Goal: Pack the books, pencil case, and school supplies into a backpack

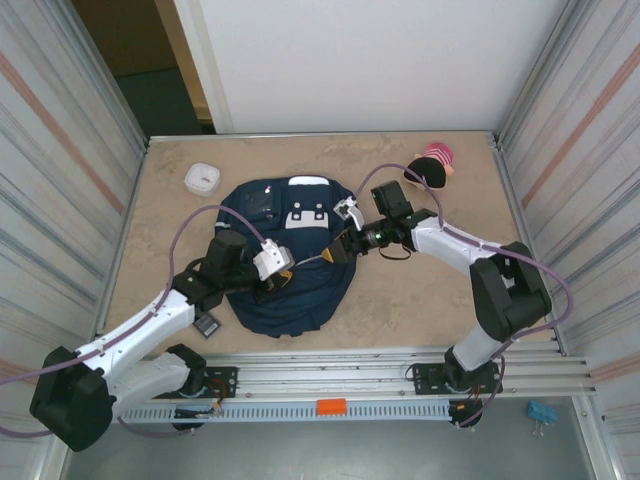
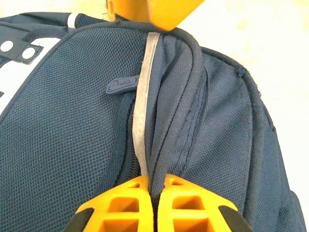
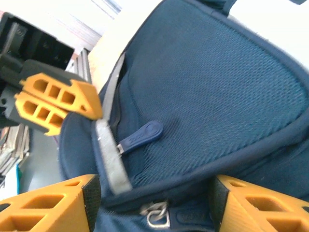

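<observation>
1. Beige tabletop point(image 1: 420, 300), walled left and right by corrugated metal panels, white wall behind. In the overhead view the navy backpack point(image 1: 290, 295) lies flat at the table's centre.
2. Same view: a white container point(image 1: 203, 179) sits beyond the backpack's left corner. A pink-and-black plush toy point(image 1: 432, 166) sits at the far right, and a flat black rectangle point(image 1: 207, 324) lies beside the left arm's forearm. No legible writing on any item.
3. Same view: the left arm reaches forward and rightward, elbow low, with the left gripper point(image 1: 284, 272) over the backpack's middle. The right arm folds back across the table, and the right gripper point(image 1: 335, 250) meets the backpack's right edge, close to the left one.
4. Left wrist view: the left gripper point(image 2: 154, 181) is pressed together, pinching a raised ridge of backpack fabric beside a grey strip point(image 2: 141, 106). A blue zipper pull point(image 2: 120, 85) bears raised lettering, too small to read. One orange finger point(image 2: 145, 9) of the right gripper shows at the top edge.
5. Right wrist view: the right gripper point(image 3: 154, 193) is spread wide, its fingers standing either side of the backpack's zippered rim; contact cannot be determined. A metal slider point(image 3: 157, 216) sits between them, and the left gripper point(image 3: 72, 116) is clamped at the grey strip beyond.
</observation>
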Available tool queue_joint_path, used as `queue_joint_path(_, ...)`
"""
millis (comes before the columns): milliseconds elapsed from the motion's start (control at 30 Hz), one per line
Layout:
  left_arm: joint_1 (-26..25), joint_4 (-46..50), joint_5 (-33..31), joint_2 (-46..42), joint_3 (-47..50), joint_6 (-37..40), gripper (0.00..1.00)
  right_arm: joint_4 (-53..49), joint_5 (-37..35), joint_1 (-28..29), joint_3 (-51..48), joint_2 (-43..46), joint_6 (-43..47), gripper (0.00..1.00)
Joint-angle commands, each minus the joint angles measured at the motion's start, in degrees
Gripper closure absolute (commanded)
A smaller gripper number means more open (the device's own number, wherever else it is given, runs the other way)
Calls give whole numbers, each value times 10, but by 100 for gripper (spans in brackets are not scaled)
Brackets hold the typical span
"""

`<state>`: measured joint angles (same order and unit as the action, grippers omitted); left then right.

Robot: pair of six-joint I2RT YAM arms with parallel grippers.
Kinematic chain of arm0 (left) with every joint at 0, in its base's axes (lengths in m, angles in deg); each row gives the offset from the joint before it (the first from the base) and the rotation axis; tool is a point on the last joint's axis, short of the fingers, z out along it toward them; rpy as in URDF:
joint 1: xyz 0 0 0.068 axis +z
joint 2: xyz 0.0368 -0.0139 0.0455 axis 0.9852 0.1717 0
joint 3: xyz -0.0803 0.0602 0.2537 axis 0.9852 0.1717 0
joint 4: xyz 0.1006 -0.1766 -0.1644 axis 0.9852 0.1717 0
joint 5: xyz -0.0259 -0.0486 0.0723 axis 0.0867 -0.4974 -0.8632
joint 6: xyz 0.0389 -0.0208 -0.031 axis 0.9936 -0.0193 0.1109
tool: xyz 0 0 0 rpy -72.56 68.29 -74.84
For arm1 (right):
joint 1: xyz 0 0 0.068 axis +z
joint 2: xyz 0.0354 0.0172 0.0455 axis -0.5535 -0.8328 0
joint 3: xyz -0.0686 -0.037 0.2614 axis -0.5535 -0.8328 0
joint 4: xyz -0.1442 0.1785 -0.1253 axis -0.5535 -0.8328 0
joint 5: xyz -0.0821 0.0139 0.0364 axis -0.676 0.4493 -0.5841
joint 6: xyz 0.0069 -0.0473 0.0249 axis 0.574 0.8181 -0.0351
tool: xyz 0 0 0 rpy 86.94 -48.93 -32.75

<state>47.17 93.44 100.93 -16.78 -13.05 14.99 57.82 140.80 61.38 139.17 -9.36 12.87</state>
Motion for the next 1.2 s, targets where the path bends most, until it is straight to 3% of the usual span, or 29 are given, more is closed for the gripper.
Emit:
queue_joint_path(0,4,-70,30,-22,-6,-15,100,-32,25,5,-20,43,14,40)
queue_joint_path(300,4,-73,35,-23,-10,-19,100,-57,-14,17,1,29,24,45)
queue_joint_path(433,4,-75,37,-22,-10,-21,100,-62,-41,17,0,26,23,52)
queue_joint_path(567,5,-79,26,-20,-10,-27,100,-54,-72,15,-19,44,16,65)
queue_joint_path(700,4,-81,16,-19,-10,-34,100,-48,-89,11,-25,58,6,90)
queue_joint_path(800,5,-81,-2,-19,-12,-48,100,-52,-107,13,-26,78,-1,100)
queue_joint_path(1000,1,-118,-69,-18,-22,-142,100,-64,-117,50,-30,128,-25,100)
queue_joint_path(1167,-55,-152,-118,25,-38,-143,100,-81,-152,128,-15,118,-66,100)
